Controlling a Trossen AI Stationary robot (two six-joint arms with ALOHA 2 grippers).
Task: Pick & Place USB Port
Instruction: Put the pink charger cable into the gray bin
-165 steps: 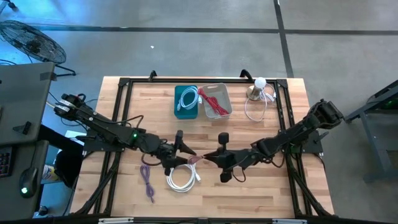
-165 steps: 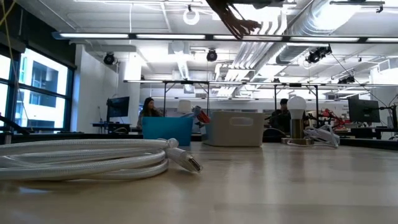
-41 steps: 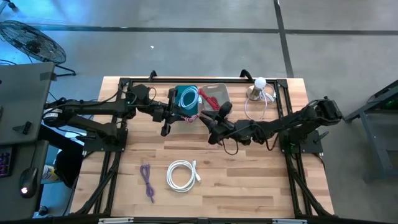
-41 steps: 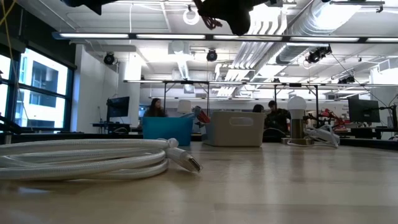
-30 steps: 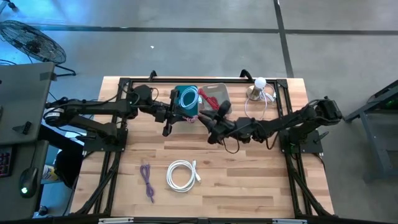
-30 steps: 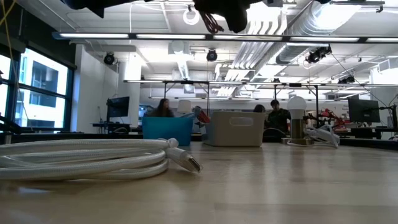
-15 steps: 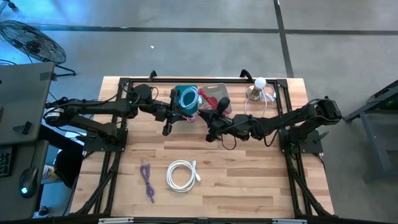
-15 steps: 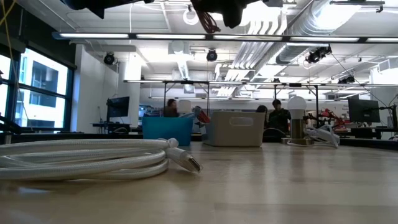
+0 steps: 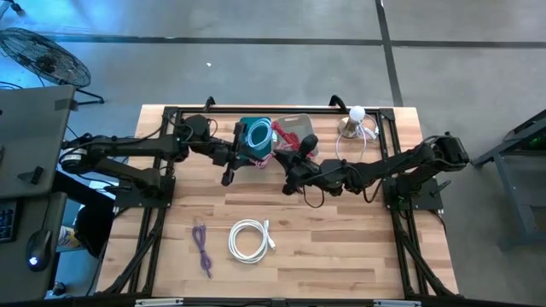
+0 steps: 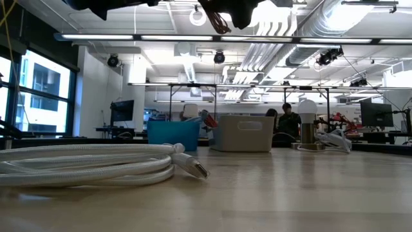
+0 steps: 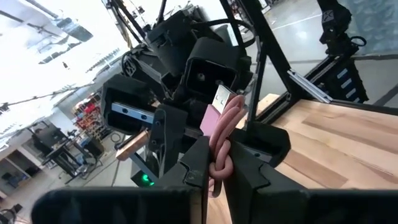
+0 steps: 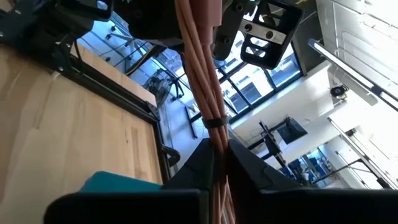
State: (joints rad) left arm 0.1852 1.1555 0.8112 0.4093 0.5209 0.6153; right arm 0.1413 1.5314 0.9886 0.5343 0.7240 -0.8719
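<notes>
A pink USB cable [image 9: 269, 159], bundled, hangs in the air between my two grippers, just on the near side of the blue bin [image 9: 256, 136] and the grey bin [image 9: 296, 136]. My left gripper [image 9: 258, 159] reaches it from the table's left and is shut on it. My right gripper [image 9: 280, 166] comes from the right and is also shut on it. In the low view a loop of the pink cable [image 10: 220, 23] shows under the dark gripper bodies at the top edge. My left gripper pinches the bundled strands [image 11: 217, 158] between its two fingers, a little behind the silver plug [image 11: 222, 98], which sticks out past the fingertips. The fingers lie level. The cable is clear of the table. My right gripper pinches several strands of the bundle [image 12: 215, 144] between its two fingers, close to the black tie [image 12: 214, 121] around them. The fingers lie level and the strands run on along them toward the left gripper. The cable is lifted clear.
The blue bin holds a light blue cable and the grey bin a red one. A white cable coil [image 9: 249, 240] and a purple cable [image 9: 201, 247] lie on the wood near the front. A lamp bulb [image 9: 354, 119] with a white cord stands at the far right. People sit beyond the table.
My right gripper has turned at the wrist, risen and moved toward the bins along with the left gripper. The pink cable stays lifted between the two.
</notes>
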